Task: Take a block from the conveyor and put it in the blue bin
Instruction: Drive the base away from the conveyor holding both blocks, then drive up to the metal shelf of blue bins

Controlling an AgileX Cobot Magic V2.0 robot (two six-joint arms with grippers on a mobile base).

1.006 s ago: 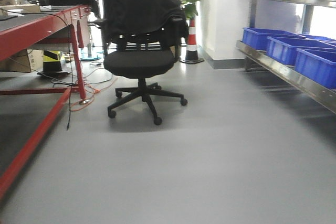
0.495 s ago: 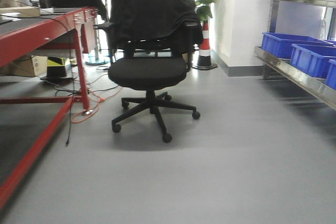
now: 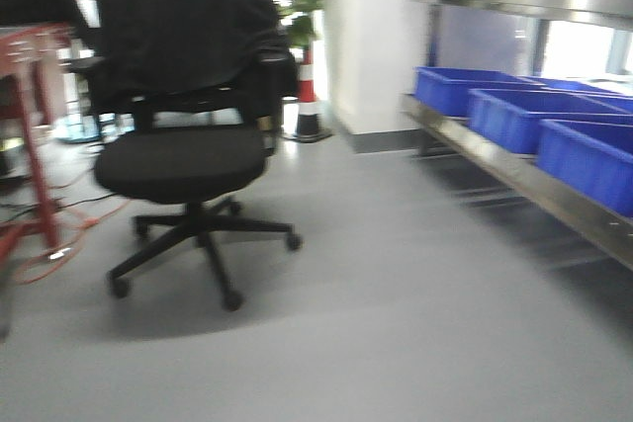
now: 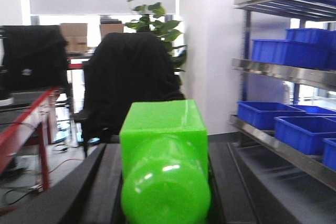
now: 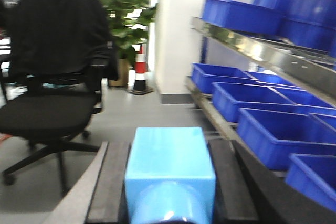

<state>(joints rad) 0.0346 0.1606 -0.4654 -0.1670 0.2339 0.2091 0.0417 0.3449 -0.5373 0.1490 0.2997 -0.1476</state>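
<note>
Left jaws closed on a green block (image 4: 164, 129) — right jaws closed on a light-blue block (image 5: 170, 158) — blue bins (image 5: 268, 142) alongside.

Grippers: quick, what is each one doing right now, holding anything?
Left gripper: closed on a green block.
Right gripper: closed on a light blue block.

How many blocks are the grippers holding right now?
2: a green block in the left gripper, a light blue block in the right gripper. No other block shows.
</note>
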